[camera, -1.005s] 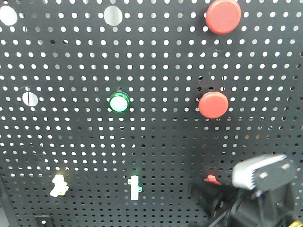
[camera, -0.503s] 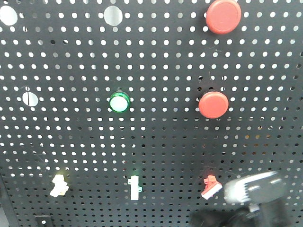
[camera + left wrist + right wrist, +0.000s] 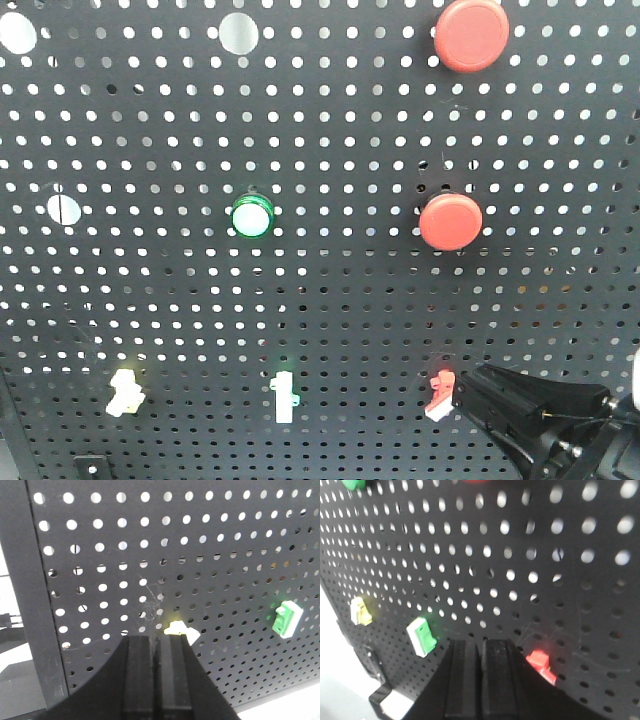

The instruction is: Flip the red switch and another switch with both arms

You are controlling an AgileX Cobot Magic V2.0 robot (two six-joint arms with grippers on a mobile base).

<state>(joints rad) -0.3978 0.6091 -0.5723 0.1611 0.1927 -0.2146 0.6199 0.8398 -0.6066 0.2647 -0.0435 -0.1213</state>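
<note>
Red switch: small red toggle switch with a white bar-shaped lever (image 3: 440, 395), mounted low on the black perforated metal panel (image 3: 330, 140); it sits just beside the tip of the right gripper (image 3: 480, 647), to its right in the wrist view, and whether they touch cannot be told.
Right gripper: black fingers pressed together with only a thin seam between them, holding nothing; in the front view it reaches in from the lower right.
Cream switch: small pale yellow-cream toggle switch with a stubby whitish lever (image 3: 181, 630), directly beyond the tip of the left gripper (image 3: 155, 642) and slightly right of it, very near; contact is unclear.
Left gripper: black fingers closed against each other, empty; it does not show in the front view.
Green-based switch: slim white bar switch on a green base (image 3: 285, 396), between the two task switches, off to the side of both grippers.
Farther up: green-ringed round button (image 3: 251, 216) and two large round red push buttons (image 3: 451, 221), well above both grippers.
Progress: both arms look lined up at their switches; I judge neither toggle clearly done, so both presses seem left.
</note>
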